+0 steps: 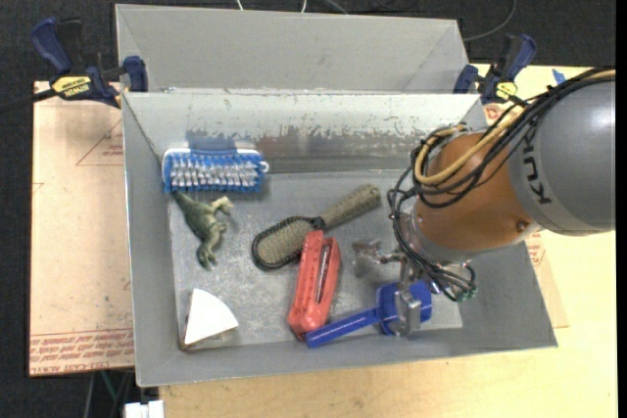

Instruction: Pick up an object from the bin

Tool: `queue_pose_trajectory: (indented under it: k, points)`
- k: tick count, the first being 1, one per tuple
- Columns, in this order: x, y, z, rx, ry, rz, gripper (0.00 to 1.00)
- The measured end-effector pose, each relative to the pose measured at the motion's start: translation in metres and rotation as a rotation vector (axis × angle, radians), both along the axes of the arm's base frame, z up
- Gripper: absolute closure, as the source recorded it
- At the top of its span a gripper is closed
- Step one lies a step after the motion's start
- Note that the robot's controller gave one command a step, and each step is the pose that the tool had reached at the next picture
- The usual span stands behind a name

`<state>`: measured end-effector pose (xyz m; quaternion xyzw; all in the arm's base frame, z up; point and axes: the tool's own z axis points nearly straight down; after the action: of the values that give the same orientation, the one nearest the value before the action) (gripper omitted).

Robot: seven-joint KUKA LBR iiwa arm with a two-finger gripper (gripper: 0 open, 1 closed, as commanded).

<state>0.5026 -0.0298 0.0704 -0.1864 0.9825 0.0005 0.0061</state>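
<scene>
Tool (pixel 376 258) hangs just beside the blue handled thing (pixel 345 326).

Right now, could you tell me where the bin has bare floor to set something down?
Bare floor: along the back wall between blue brush and arm; and between dinosaur, white wedge and red tool. Crowded by the arm, around hairbrush and blue handle.

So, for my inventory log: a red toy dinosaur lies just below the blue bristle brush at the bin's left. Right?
No: the camera view shows the toy dinosaur is green, not red. It does lie just below the blue bristle brush at the bin's left.
</scene>
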Motion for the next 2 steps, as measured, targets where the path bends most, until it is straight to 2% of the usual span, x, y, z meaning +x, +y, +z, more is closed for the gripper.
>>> queue_pose_trajectory:
  k: [1, 2]
  points:
    - [0.0115, 0.013, 0.0001, 0.002, 0.017, -0.198, 1.0]
    - [0.0114, 0.013, 0.0004, 0.002, 0.018, -0.198, 1.0]
